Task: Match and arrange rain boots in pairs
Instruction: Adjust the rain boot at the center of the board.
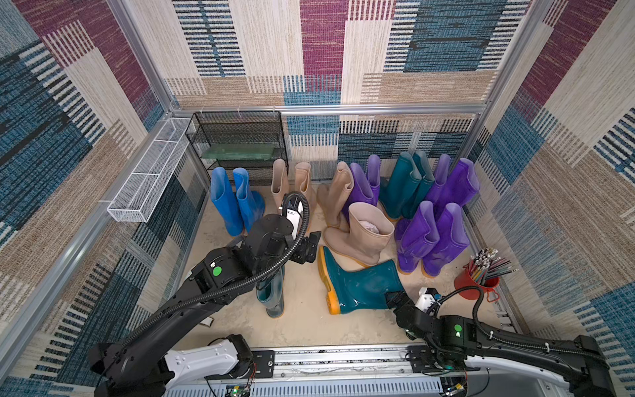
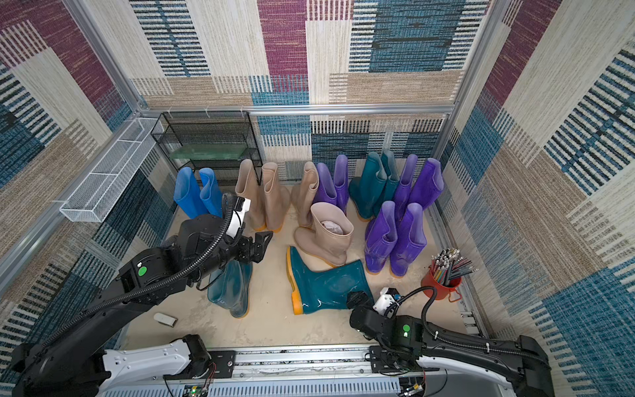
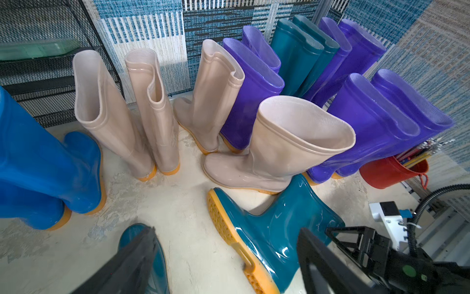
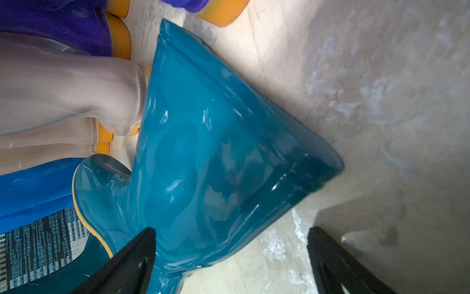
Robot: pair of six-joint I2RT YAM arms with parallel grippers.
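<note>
A dark teal rain boot (image 1: 357, 288) (image 2: 326, 288) lies on its side mid-floor, orange sole to the left. My right gripper (image 1: 395, 299) (image 4: 232, 230) is open at its cuff (image 4: 292, 183), whose edge lies between the jaws. My left gripper (image 1: 307, 249) (image 3: 226, 231) hangs open and empty high above the floor. A second teal boot (image 1: 273, 295) (image 3: 161, 268) stands under my left arm. Behind stand a blue pair (image 1: 237, 202), a beige pair (image 1: 292, 182), two single beige boots (image 1: 364, 237), a teal pair (image 1: 407, 185) and several purple boots (image 1: 433, 237).
A black wire-mesh rack (image 1: 237, 144) stands at the back left, and a white mesh basket (image 1: 147, 178) hangs on the left wall. A red cup of pencils (image 1: 476, 278) sits near the right wall. A small white object (image 2: 165, 319) lies on the floor at the front left.
</note>
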